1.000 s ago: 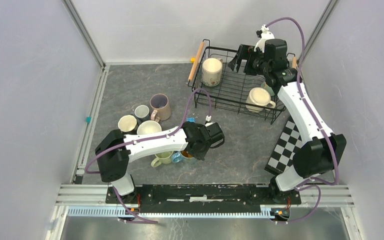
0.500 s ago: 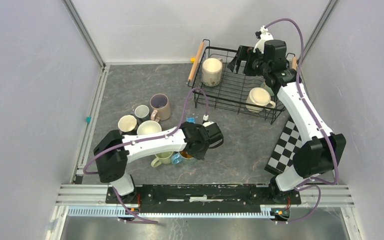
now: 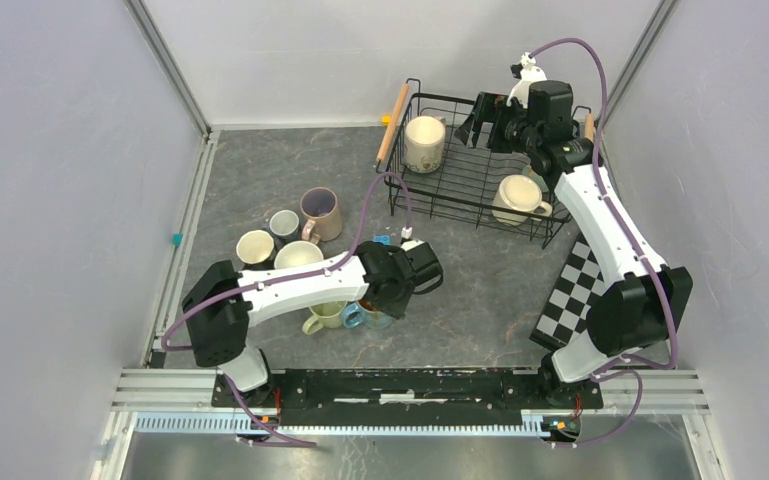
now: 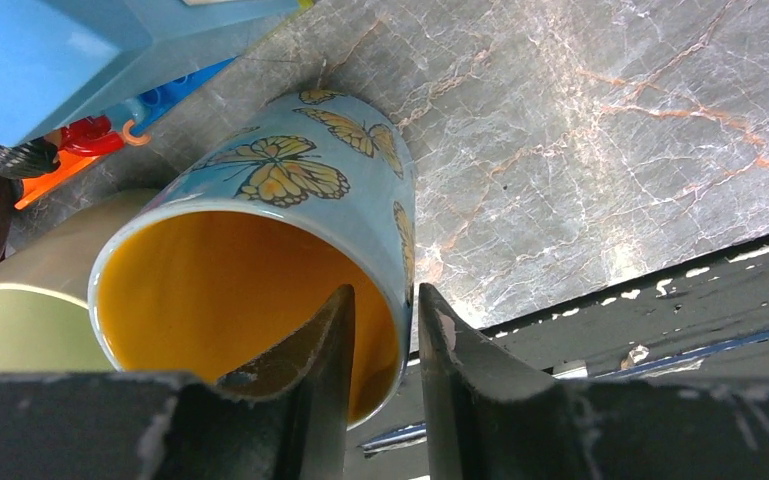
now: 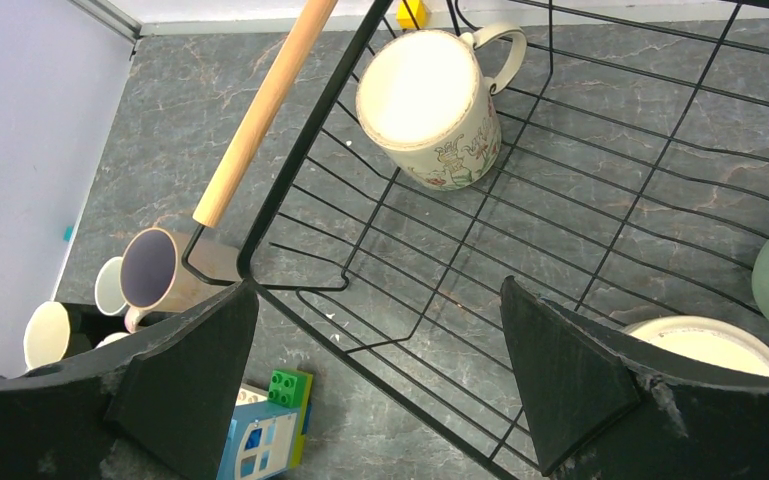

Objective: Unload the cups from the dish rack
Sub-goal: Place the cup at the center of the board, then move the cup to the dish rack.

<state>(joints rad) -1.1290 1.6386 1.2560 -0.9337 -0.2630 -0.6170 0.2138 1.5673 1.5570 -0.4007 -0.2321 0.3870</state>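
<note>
Green mug (image 4: pixel 10 322) beside butterfly mug (image 4: pixel 295 170)

Grey marbled tabletop (image 3: pixel 260 170), pale lilac walls (image 3: pixel 60 150), alu frame rails (image 3: pixel 167 65), checkerboard (image 3: pixel 572 290) at rt.

Your black wire dish rack (image 3: pixel 460 188) sits far right on the bench (image 3: pixel 260 170). It holds a floral cream mug (image 3: pixel 425 143) upside down in its far-left corner and a plain cream mug (image 3: pixel 517 198) upside down near-right. Left of it stand a pink-beige mug (image 3: pixel 320 212) and a grey mug (image 3: pixel 282 224). Nearer you, a pale green mug (image 3: pixel 325 316) is just beside the blue butterfly mug (image 4: pixel 360 210).
</note>
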